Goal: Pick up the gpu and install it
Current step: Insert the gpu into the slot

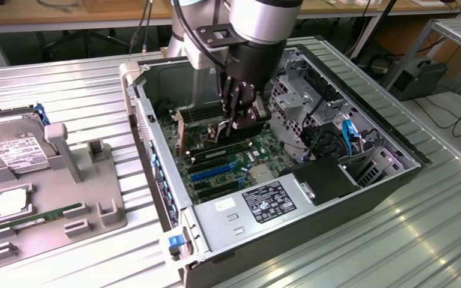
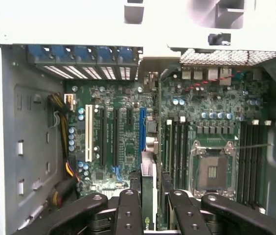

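The gpu (image 2: 148,161) stands edge-on between my gripper's (image 2: 150,188) black fingers (image 2: 128,210), and the jaws are shut on it. In the wrist view the card runs over the motherboard (image 2: 123,142), right beside the blue expansion slot (image 2: 142,129), and its far end reaches the case's rear slot openings. Whether it sits in a slot I cannot tell. From the exterior view, the gripper (image 1: 242,123) is lowered deep into the open computer case (image 1: 359,198), with the dark gpu (image 1: 218,147) below it just above the board.
Black and white slots (image 2: 101,139), memory slots (image 2: 174,147) and the bare processor socket (image 2: 211,169) flank the card. A drive cage (image 1: 295,96) and the power supply (image 1: 266,201) crowd the case. Left of the case, a grey fixture (image 1: 94,210) holds a hard drive (image 1: 10,150) and a green memory stick (image 1: 46,215).
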`<state>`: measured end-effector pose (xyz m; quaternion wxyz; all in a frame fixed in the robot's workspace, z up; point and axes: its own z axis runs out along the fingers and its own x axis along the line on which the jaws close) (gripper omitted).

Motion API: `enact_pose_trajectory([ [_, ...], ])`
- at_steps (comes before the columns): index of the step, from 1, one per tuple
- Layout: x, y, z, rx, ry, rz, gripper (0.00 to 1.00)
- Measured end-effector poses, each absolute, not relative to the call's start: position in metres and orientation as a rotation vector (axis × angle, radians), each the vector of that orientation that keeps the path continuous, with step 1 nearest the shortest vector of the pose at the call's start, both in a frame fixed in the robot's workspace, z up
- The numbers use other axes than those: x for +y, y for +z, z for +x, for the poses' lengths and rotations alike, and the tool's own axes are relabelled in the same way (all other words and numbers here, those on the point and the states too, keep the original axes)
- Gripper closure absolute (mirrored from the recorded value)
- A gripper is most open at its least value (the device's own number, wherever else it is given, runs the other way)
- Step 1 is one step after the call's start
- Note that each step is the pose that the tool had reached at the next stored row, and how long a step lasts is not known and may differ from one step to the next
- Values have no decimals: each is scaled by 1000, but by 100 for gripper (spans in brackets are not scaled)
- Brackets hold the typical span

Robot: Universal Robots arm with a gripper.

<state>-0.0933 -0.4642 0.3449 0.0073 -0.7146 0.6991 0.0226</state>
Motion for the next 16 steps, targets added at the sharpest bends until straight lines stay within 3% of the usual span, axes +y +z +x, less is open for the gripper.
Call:
enact_pose_trajectory([
  [12, -467, 322, -99, 2194, 70, -2226, 74],
  [16, -465, 297, -103, 2215, 70, -2205, 74],
])
